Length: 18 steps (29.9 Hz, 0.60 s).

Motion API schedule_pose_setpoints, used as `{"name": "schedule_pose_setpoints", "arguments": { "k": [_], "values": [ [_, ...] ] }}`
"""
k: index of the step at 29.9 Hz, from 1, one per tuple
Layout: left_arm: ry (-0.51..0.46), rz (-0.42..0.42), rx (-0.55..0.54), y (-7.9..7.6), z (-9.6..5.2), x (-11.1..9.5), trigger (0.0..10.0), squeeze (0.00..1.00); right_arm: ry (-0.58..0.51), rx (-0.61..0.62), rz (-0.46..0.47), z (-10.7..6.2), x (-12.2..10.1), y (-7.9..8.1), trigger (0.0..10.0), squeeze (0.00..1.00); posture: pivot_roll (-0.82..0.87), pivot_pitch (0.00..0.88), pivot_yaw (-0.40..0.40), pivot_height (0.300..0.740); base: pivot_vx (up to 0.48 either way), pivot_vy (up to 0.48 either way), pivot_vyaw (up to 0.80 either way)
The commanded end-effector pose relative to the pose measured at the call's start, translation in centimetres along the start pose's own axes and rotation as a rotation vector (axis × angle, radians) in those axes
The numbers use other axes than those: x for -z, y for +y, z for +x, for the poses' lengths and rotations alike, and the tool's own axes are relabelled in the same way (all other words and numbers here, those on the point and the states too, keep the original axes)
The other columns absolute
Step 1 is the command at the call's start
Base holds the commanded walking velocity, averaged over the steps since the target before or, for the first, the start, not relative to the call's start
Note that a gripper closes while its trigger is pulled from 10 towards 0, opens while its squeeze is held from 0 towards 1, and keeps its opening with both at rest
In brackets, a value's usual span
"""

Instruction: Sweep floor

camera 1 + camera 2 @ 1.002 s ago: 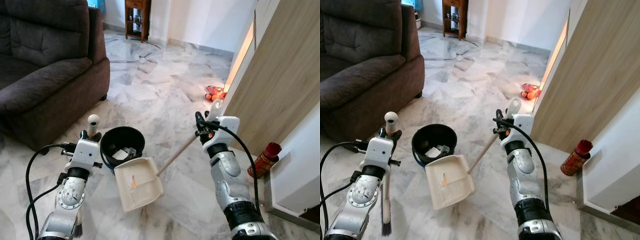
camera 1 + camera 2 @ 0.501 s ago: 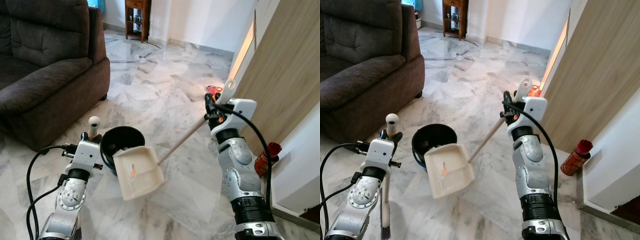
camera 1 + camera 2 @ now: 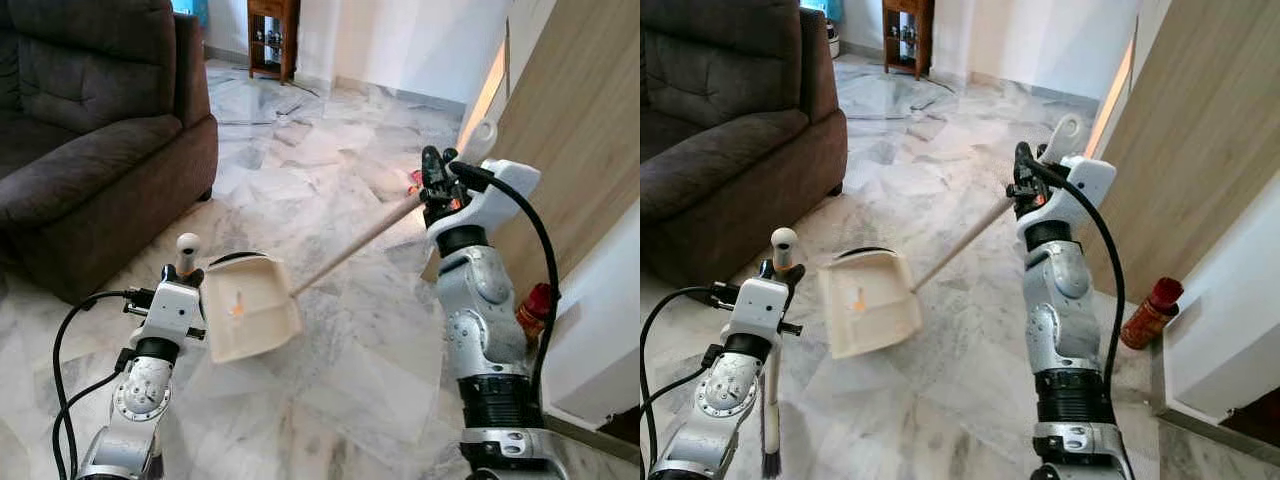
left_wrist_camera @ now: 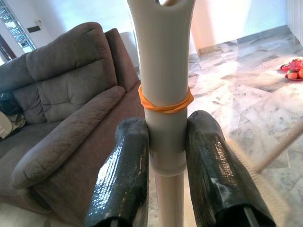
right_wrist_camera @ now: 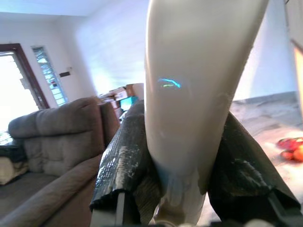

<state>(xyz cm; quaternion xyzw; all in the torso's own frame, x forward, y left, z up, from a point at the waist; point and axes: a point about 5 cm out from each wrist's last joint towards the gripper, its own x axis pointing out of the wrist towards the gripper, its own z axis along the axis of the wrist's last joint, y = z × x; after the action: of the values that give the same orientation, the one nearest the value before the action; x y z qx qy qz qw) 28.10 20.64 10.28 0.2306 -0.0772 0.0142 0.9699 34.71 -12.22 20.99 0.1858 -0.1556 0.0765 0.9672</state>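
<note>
The dustpan (image 3: 248,308) hides nearly all of the bin; raised right gripper (image 3: 437,187) clenches its handle, left gripper (image 4: 165,156) clamps the brush (image 3: 773,380) beside the sofa (image 3: 90,130)

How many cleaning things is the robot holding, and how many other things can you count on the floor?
Cleaning things held: 2, the dustpan and the broom
Sofas: 1, the sofa
Red cans: 1, the can
Fruit piles: 1, the fruit
Bins: 1, the bin
Cabinets: 1, the wooden cabinet
Total: 7
</note>
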Motion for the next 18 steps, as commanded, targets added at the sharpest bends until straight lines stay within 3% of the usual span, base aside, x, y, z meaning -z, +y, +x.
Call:
{"name": "schedule_pose_setpoints", "arguments": {
  "k": [1, 18],
  "values": [
    [-0.046, 0.012, 0.001, -0.05, 0.41, -0.82, 10.0, 0.0, -0.065, -0.018, 0.028, 0.76, -1.16, 0.96, 10.0, 0.0, 0.22, 0.0, -0.084, 0.74, 0.0, 0.0, 0.0],
    [-0.041, 0.011, -0.003, -0.32, 0.4, -0.82, 10.0, 0.0, -0.063, -0.036, 0.028, 1.46, -0.98, 1.25, 10.0, 0.0, 0.22, 0.0, -0.09, 0.74, 0.0, 0.0, 0.0]
  ]
}}
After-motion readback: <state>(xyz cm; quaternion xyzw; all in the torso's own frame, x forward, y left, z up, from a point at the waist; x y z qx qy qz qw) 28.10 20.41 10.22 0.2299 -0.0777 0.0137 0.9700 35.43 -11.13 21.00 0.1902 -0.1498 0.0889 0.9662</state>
